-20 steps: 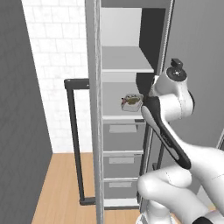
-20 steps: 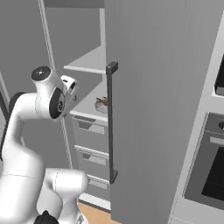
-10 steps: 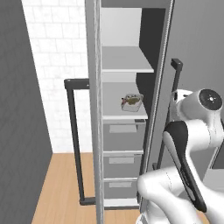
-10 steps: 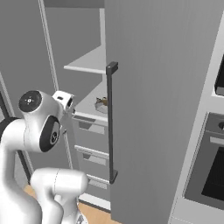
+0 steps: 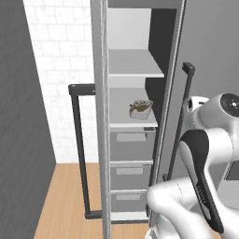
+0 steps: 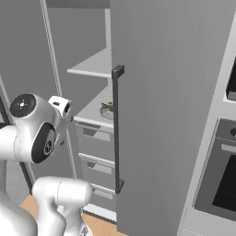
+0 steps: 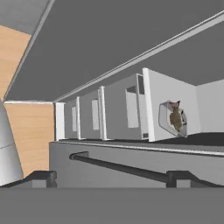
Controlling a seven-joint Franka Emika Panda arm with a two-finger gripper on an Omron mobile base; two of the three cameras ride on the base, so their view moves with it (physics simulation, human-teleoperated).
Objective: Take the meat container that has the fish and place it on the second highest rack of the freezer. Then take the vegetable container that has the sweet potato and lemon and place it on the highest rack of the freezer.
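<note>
Sitting at center frame on the lower of 2 white shelves [image 5: 126,122] in the freezer [image 5: 135,154], the fish tray [image 5: 140,108] is placed, while the gripper [image 6: 61,105], jaws spread and empty, hangs at left, outside the opening.

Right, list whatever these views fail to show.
- Fish container: too small in the left base view; partly behind the door handle in the right base view.
- Highest rack: its back is cut by the freezer frame.
</note>
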